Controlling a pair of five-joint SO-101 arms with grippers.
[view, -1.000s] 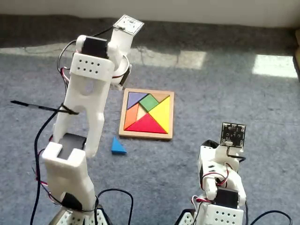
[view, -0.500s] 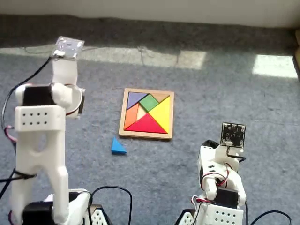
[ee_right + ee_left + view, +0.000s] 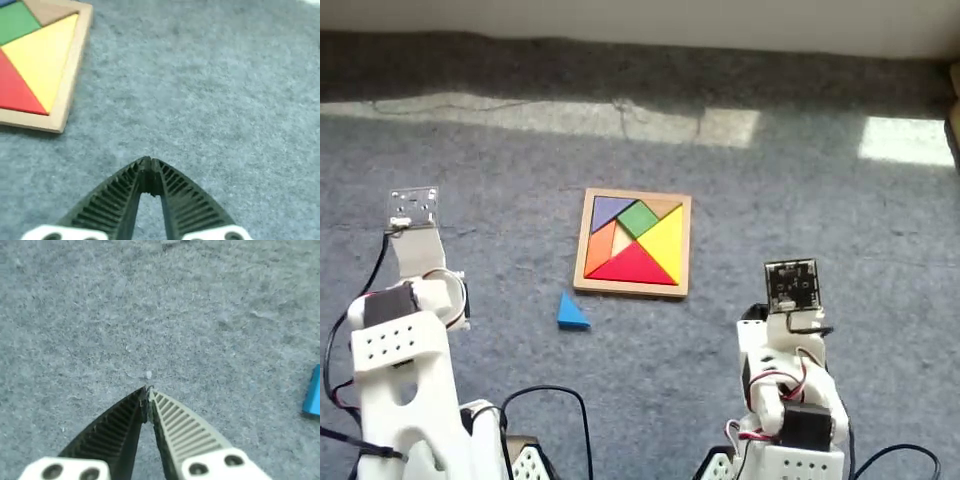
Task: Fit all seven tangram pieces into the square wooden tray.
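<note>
Left arm [image 3: 402, 350] pulled back; tray [image 3: 686, 240] holds coloured pieces; blue triangle [image 3: 573, 312] outside.

tray [image 3: 632, 291]: 1 | pieces in tray: 6 – purple piece [image 3: 609, 209], green piece [image 3: 639, 219], tan piece [image 3: 667, 209], yellow piece [image 3: 666, 243], red piece [image 3: 635, 264], orange piece [image 3: 599, 255] | blue piece [image 3: 572, 312] off tray: 1 | grippers: 2 – left gripper [image 3: 146, 390], right gripper [image 3: 147, 162]

In the high view the wooden tray [image 3: 631, 290] lies at the frame's centre, with fitted pieces [image 3: 638, 264] inside; a loose triangle [image 3: 571, 312] lies on the carpet [image 3: 820, 200] near its lower left corner, apart; left arm [image 3: 400, 350] lower left, right arm [image 3: 785, 370] lower right
</note>
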